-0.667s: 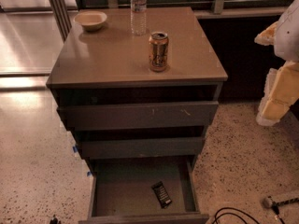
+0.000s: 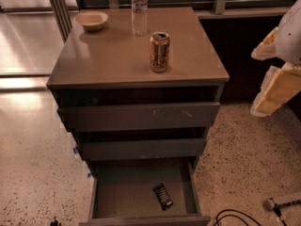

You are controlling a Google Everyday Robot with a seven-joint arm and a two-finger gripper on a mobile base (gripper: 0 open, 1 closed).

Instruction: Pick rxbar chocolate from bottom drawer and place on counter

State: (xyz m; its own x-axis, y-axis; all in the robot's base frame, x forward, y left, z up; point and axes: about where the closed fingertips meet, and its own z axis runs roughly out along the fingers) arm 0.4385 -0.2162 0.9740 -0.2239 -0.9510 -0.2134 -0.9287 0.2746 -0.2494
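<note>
Camera view: tool (image 2: pixel 276 84) right of counter (image 2: pixel 113 60)

The bottom drawer (image 2: pixel 123 194) stands pulled open, and the dark bar (image 2: pixel 162 196) lies flat on its floor, right of the middle and toward the front, angled slightly. The two drawers (image 2: pixel 138 117) above are shut. On the counter (image 2: pixel 108 55) an orange can (image 2: pixel 159 52) stands upright near the front, with a bottle (image 2: pixel 139 11) behind it and a bowl (image 2: pixel 91 20) at the back left. The gripper (image 2: pixel 270 79) hangs at the right edge, beside the cabinet and well apart from the bar. A black cable (image 2: pixel 230 218) lies on the speckled floor (image 2: pixel 33 164).
</note>
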